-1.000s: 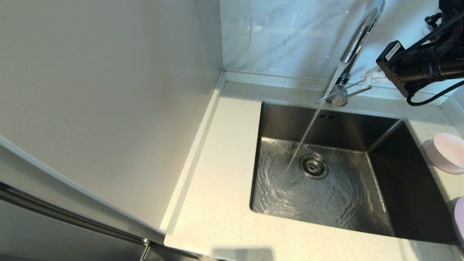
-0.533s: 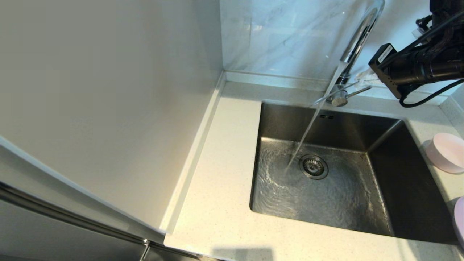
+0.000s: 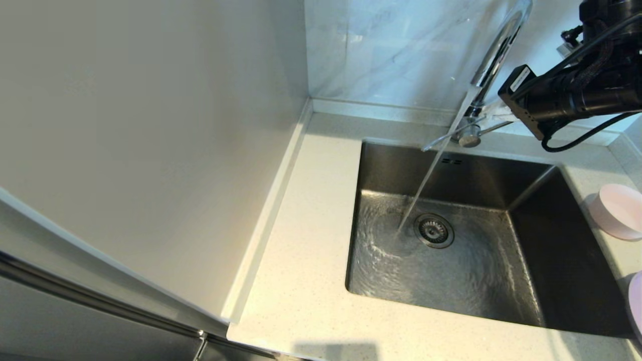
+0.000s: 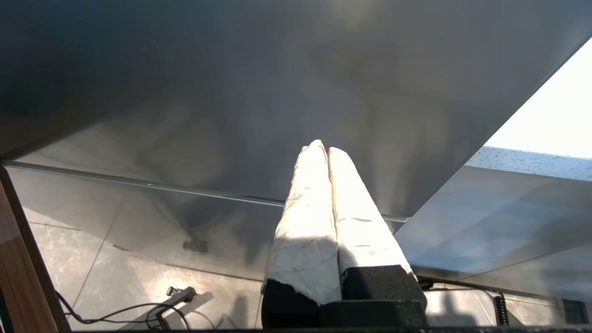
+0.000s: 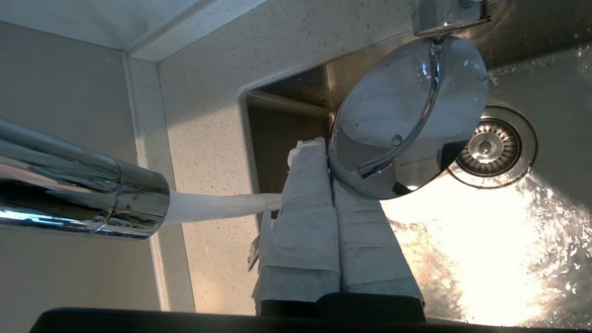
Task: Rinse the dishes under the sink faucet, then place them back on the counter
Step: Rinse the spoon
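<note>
The surface (image 3: 301, 281) runs along the near and left edges of the sink (image 3: 567, 260). No dish lies in the sink, and water spreads in ripples across its floor around the drain strainer (image 3: 434, 230).

At the right edge of the surface stand the pink bowl (image 3: 618, 210) and, nearer the front right corner, a sliver of the plate (image 3: 637, 301). The spoon is not in view.

At the rear edge of the sink, the faucet (image 3: 494, 55) pours a slanted stream (image 3: 426, 185) toward the strainer. The right end effector (image 5: 323, 148) is clenched, its wrapped fingertips (image 5: 307, 152) holding the rim of a thin, round, shiny dish (image 5: 409, 115), beside the thin side lever (image 3: 494, 127).

The step in hand appears to be rinsing the held dish. Move the held dish through the stream in a slow, short arc. Keep the wrist clear of the spout. Stop once the dish is rinsed, to limit splashing onto the surface.

The left end effector (image 4: 326, 150) is clenched and empty, parked higher than the surface, away from the work.
</note>
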Robot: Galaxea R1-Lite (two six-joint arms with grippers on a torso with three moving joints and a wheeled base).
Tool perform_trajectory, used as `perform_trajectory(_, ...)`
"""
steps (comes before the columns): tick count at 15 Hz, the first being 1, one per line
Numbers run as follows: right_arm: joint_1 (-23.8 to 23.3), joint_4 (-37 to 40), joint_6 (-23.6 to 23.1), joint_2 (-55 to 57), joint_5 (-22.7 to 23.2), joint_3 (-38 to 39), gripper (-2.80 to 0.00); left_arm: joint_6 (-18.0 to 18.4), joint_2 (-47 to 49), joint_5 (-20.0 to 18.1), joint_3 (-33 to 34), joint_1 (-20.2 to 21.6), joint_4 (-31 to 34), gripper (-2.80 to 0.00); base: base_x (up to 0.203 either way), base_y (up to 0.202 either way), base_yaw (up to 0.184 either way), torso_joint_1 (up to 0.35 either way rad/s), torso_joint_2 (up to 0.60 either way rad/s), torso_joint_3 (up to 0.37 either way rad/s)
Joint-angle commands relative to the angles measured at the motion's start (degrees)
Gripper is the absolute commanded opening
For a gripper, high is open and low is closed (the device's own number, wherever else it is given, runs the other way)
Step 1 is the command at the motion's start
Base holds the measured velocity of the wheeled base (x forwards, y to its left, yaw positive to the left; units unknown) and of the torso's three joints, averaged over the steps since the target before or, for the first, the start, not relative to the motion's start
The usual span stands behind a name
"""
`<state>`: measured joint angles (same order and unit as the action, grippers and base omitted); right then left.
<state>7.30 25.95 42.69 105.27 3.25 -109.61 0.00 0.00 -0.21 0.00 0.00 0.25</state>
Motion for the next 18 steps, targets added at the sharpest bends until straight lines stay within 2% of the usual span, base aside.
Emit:
perform_trajectory(1, 0.38, 0.15, 0.29, 0.38, 0.05, 0.19, -2.8, 0.0, 0.0, -0.04, 0.0, 0.0, 0.02, -2.8, 0.0, 0.0, 0.0, 0.0, 0.0, 0.0)
perform_trajectory(18, 2.01, -3.48, -0.06, 2.77, -1.93, 2.11, -2.8, 0.0, 0.0, -0.06, 0.0, 0.0, 0.02, -2.8, 0.0, 0.0, 0.0, 0.0, 0.0, 0.0)
